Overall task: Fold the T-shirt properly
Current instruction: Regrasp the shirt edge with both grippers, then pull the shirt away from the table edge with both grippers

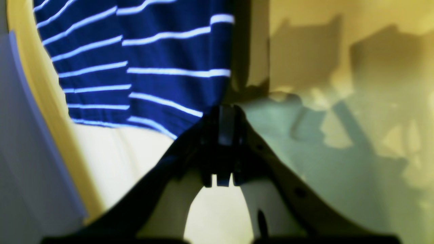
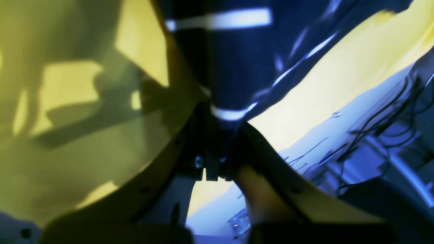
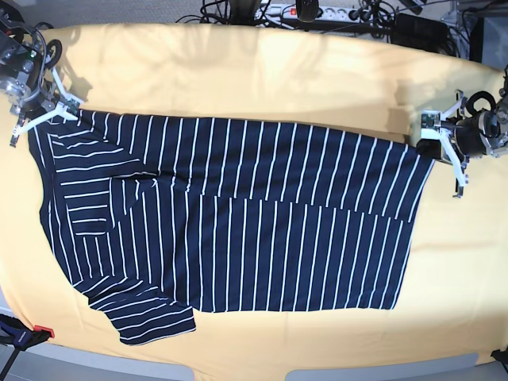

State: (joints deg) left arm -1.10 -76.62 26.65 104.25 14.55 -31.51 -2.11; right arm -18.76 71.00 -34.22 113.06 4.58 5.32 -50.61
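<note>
No readable brands, labels or writing anywhere; no containers in sight. Navy striped T-shirt (image 3: 238,222) spread flat across the yellow cloth (image 3: 262,71), partly folded along its length, one sleeve sticking out at the near left of the base view. Left gripper (image 3: 432,131) clamped on the shirt's corner at the base view's right. Right gripper (image 3: 44,111) pinched together on the shirt's opposite far corner. Cables (image 3: 262,9) bunched beyond the far edge.
</note>
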